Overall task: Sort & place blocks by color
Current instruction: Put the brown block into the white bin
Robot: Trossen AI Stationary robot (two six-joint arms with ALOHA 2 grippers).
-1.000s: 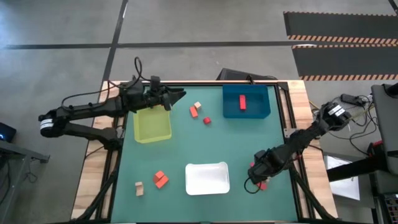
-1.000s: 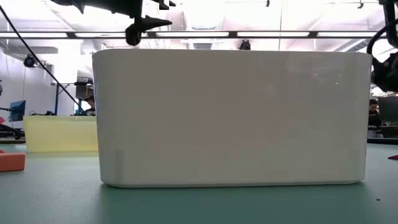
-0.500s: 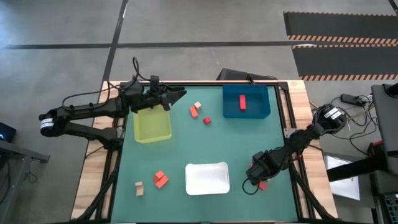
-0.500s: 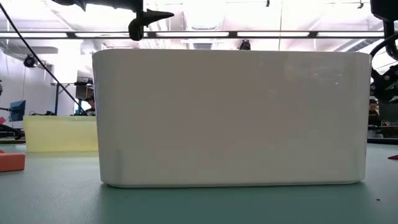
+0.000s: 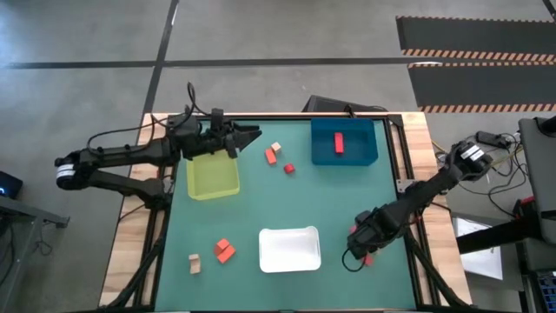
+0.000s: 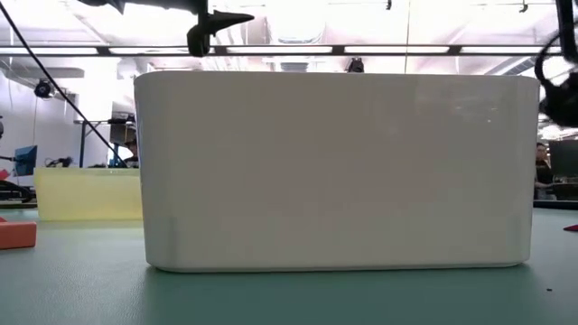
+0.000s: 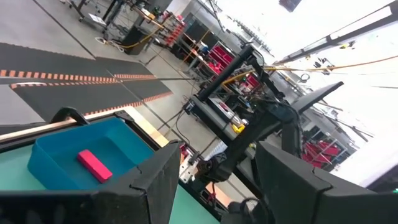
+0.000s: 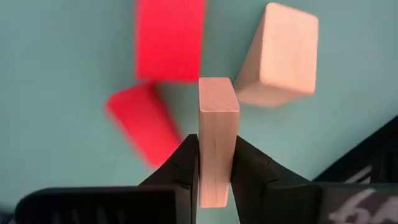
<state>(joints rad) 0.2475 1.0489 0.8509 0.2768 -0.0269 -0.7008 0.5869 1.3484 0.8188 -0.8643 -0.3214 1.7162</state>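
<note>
My right gripper [image 5: 360, 244] is near the table's right edge, beside the white tray [image 5: 289, 249], pointing steeply down and shut on a tan block [image 8: 217, 130]. Under it on the green table lie two red blocks [image 8: 169, 40] [image 8: 143, 124] and another tan block [image 8: 277, 56]. My left gripper [image 5: 253, 135] hovers open and level above the far end of the yellow-green tray [image 5: 213, 176], with nothing between its fingers [image 7: 155, 180]. It looks toward the blue tray [image 7: 56, 155], where a red block [image 7: 93, 165] lies on the floor. My right gripper pinches the tan block's two broad sides [image 8: 216, 163] between its two fingers [image 8: 186, 165]. It comes from above, slanting steeply down, and the block runs along the fingers with its free end [image 8: 217, 93] sticking out past them. I cannot tell whether that end is off the table.
More loose blocks lie mid-table at the far side [image 5: 271, 156] [image 5: 289, 168] and near the front left [image 5: 224, 250] [image 5: 195, 263]. In the low view the white tray's wall [image 6: 334, 171] fills most of the picture, with an orange block [image 6: 16, 233] to one side.
My right gripper has dipped toward the table among the blocks by the right edge and come up a little again. The left arm has kept its place over the yellow-green tray.
</note>
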